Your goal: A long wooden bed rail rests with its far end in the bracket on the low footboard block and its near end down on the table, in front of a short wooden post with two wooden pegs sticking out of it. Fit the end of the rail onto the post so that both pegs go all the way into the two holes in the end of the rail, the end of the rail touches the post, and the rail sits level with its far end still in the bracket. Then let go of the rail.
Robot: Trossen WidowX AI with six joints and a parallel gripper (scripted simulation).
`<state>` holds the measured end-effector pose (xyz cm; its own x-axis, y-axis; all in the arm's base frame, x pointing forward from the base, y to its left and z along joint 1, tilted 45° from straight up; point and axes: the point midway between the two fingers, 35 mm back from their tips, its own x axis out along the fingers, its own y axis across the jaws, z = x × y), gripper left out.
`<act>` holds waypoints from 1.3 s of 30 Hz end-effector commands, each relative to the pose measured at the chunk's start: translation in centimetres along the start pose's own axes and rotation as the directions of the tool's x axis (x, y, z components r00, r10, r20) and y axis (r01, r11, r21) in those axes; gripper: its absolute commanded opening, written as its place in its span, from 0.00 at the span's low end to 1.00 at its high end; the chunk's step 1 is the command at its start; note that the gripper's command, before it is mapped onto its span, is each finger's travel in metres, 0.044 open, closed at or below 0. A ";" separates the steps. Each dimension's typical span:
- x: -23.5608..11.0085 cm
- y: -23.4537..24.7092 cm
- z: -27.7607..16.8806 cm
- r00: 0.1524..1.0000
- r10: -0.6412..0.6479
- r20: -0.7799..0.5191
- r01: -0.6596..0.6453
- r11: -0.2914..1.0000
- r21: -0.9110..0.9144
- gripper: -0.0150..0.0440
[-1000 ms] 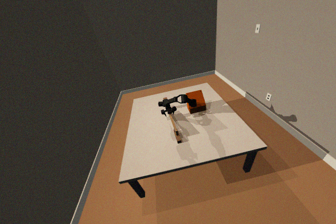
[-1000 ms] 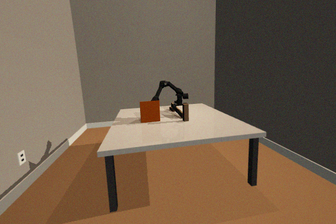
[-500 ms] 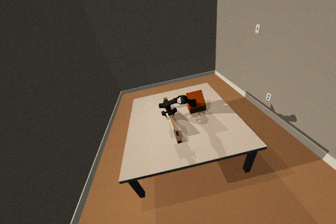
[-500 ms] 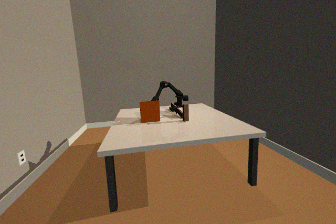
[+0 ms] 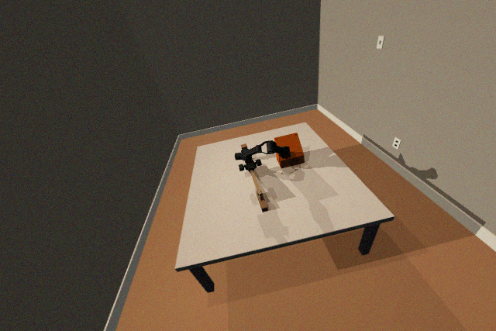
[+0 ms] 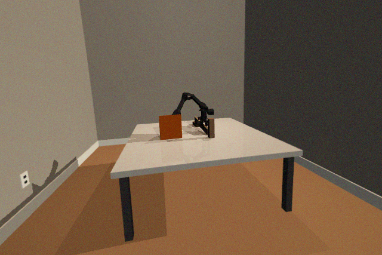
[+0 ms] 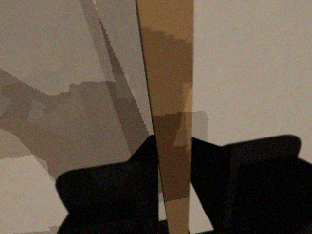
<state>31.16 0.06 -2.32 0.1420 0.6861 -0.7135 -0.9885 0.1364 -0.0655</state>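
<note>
On the pale surface (image 5: 224,235), the end effector (image 5: 249,166) grips the wooden bed rail (image 5: 257,187) near the post (image 5: 243,146), its fingers pressed against both sides, with the orange box (image 5: 289,147) just to the right.

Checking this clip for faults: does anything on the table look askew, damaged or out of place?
Nothing stands out. The rail runs straight between the fingers of the hand, which is shut on it, and looks undamaged.
</note>
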 end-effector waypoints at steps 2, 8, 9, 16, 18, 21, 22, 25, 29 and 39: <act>0.1 0.0 0.0 1.000 -0.001 0.005 0.001 1.000 0.005 0.32; 0.1 0.0 0.0 1.000 -0.001 0.005 0.001 1.000 0.005 0.25; 0.1 0.0 0.0 1.000 -0.001 0.005 0.001 1.000 0.005 0.25; 0.1 0.0 0.0 1.000 -0.001 0.005 0.001 1.000 0.005 0.25; -0.1 0.0 0.0 1.000 -0.001 0.005 0.001 1.000 0.005 0.25; -0.2 0.0 0.0 1.000 -0.001 0.005 0.001 1.000 0.005 0.25; -0.3 0.0 0.0 1.000 -0.001 0.005 0.001 1.000 0.005 0.25; -0.4 0.0 0.0 1.000 -0.001 0.004 0.001 1.000 0.005 0.25; -0.6 -0.1 0.0 1.000 -0.001 0.004 0.001 1.000 0.005 0.25; -1.1 -0.3 0.0 1.000 -0.001 0.004 0.001 1.000 0.005 0.25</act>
<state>30.88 -0.44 -1.90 0.1307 0.6881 -0.7137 -0.9893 0.1378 -0.0483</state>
